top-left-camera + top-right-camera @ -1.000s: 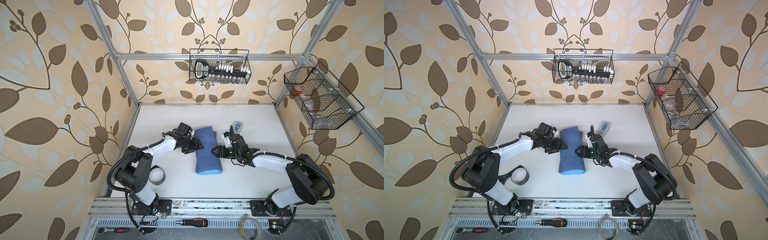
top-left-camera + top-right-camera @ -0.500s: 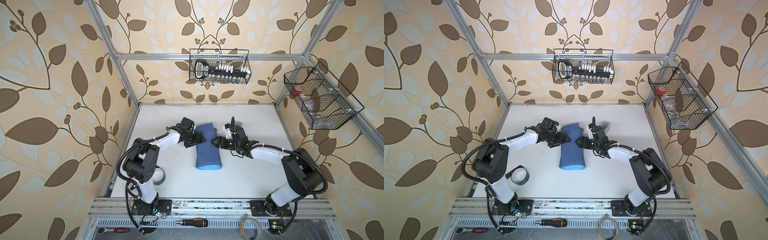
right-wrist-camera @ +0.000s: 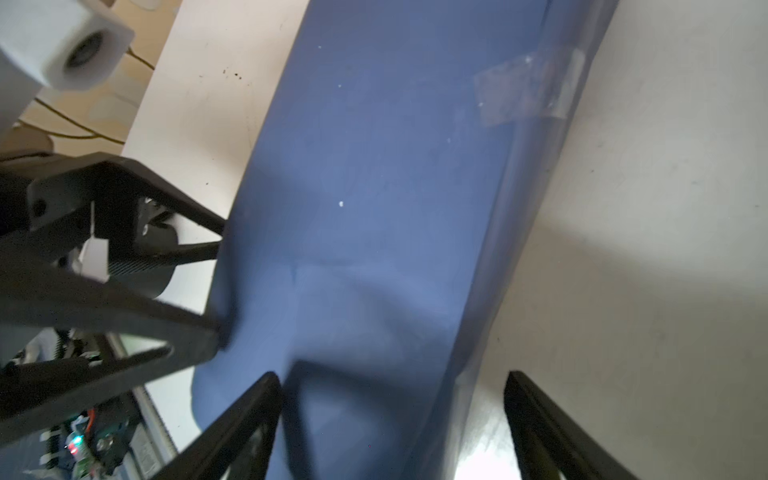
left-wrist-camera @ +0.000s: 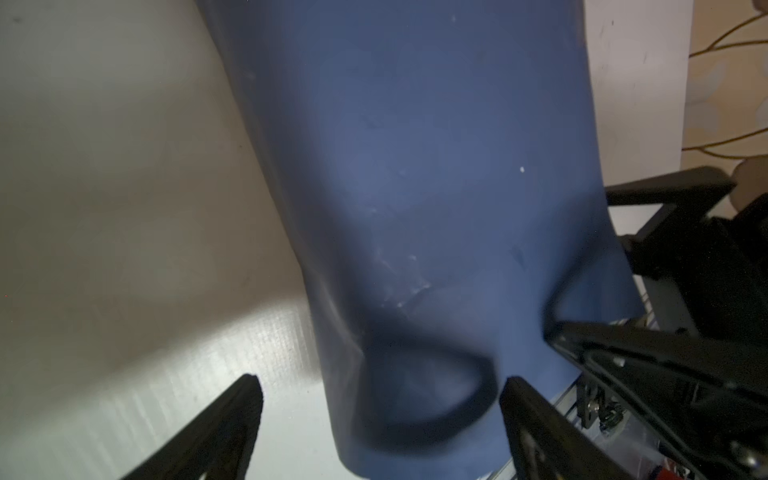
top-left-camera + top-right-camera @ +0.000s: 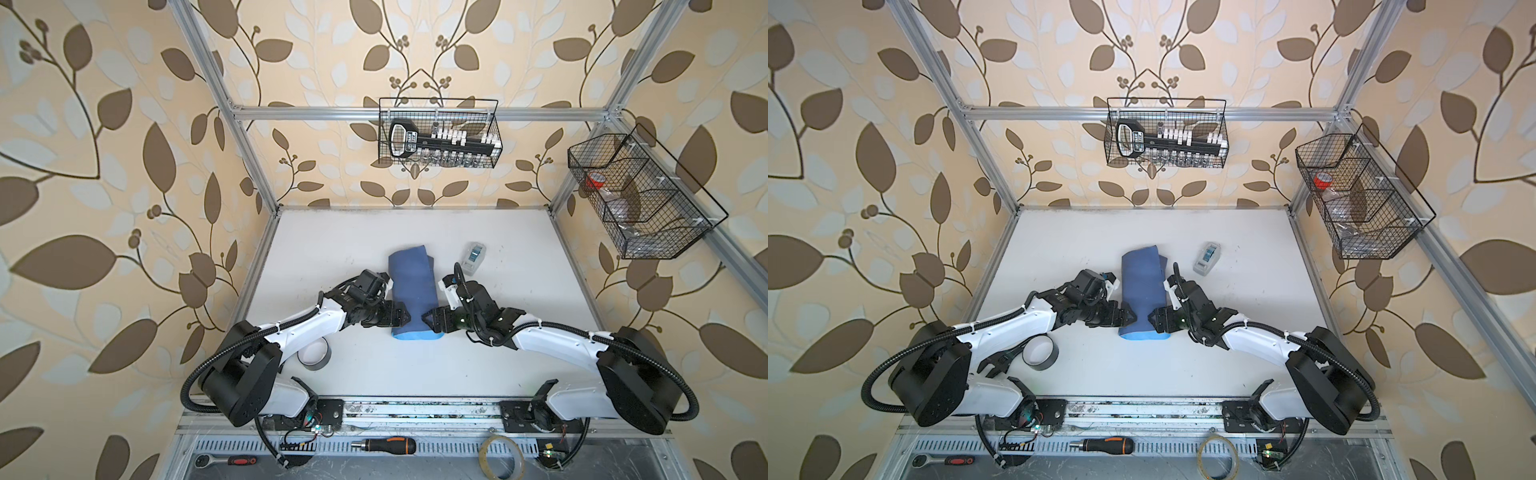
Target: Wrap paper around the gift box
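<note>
Now the left tool (image 5: 400, 319) and right tool (image 5: 431, 322) stand wide and empty, lower in the frame than before, at the open end of the paper (image 5: 411, 286); folding seems next.

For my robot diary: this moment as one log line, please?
paper: wrapped into tube | left fingers: open, against paper | right fingers: open, against paper

Landmark: paper (image 5: 411, 291) bundle, mid-table (image 5: 353, 232).
- Left flank, near end: blocked by left gripper (image 5: 406, 318), jaws spread, at its edge.
- Right flank, near end: blocked by right gripper (image 5: 426, 323), likewise.
- Beyond its far right corner: tape dispenser (image 5: 473, 254), near.
- Near-left: tape roll (image 5: 326, 357), well apart.
- Far side, near side: bare table, passable.
</note>
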Action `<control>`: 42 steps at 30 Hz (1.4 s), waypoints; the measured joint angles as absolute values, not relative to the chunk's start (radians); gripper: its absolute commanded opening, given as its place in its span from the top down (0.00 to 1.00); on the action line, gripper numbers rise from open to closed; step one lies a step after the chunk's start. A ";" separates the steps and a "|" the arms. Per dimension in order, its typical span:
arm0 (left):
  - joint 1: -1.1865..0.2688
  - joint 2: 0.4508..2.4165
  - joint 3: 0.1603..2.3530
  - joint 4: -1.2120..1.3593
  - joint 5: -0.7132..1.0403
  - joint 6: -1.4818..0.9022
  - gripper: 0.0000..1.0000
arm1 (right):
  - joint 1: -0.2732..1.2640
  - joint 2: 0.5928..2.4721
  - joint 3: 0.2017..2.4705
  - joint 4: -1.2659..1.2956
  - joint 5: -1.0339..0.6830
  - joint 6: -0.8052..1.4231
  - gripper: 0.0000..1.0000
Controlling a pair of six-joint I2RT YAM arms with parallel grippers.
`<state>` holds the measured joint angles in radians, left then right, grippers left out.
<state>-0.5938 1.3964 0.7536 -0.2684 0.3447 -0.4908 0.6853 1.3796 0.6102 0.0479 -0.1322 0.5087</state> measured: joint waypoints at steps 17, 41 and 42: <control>-0.617 1.513 0.746 -0.168 0.193 -0.457 0.14 | 0.729 1.475 0.610 0.086 0.037 0.468 0.34; -0.695 1.485 0.651 -0.047 0.048 -0.453 0.22 | 0.805 1.529 0.568 0.220 0.274 0.478 0.55; -0.696 1.484 0.648 -0.047 0.042 -0.452 0.24 | 0.805 1.532 0.568 0.225 0.278 0.479 0.55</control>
